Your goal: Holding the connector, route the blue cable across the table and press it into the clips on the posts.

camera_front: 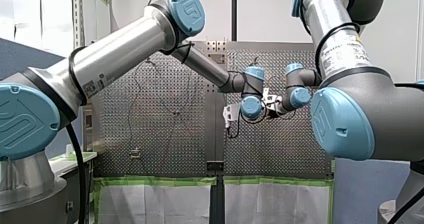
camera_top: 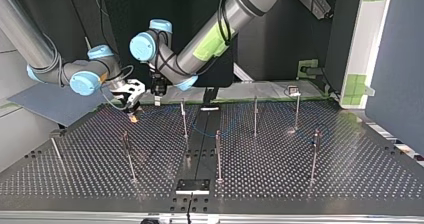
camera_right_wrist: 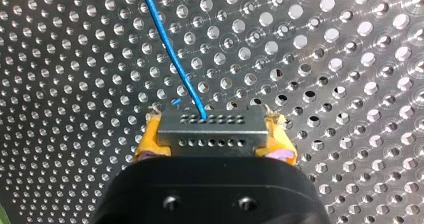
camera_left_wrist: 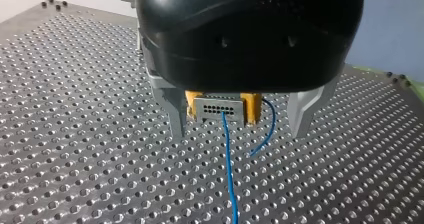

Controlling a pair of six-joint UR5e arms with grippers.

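Note:
A grey connector [camera_right_wrist: 212, 124] with rows of holes sits clamped between the yellow pads of my right gripper [camera_right_wrist: 214, 141], just above the perforated table. The blue cable [camera_right_wrist: 170, 49] leaves its face and runs away over the holes. In the left wrist view the same connector [camera_left_wrist: 220, 110] hangs between my left gripper's [camera_left_wrist: 239, 133] metal fingers [camera_left_wrist: 175, 119], which stand wide apart on either side without touching it. The blue cable [camera_left_wrist: 229, 164] trails from it, with a short loose end [camera_left_wrist: 267, 129] beside. In the top view both grippers meet at the far left, my right gripper [camera_top: 133, 115] lowest.
Several thin upright posts stand across the table, among them a post [camera_top: 184, 119] close to the grippers, a middle one [camera_top: 218, 156] and a right one [camera_top: 314, 154]. A black plate [camera_top: 192, 186] lies at the near edge. The perforated table [camera_top: 350, 174] stretches to the top view's right.

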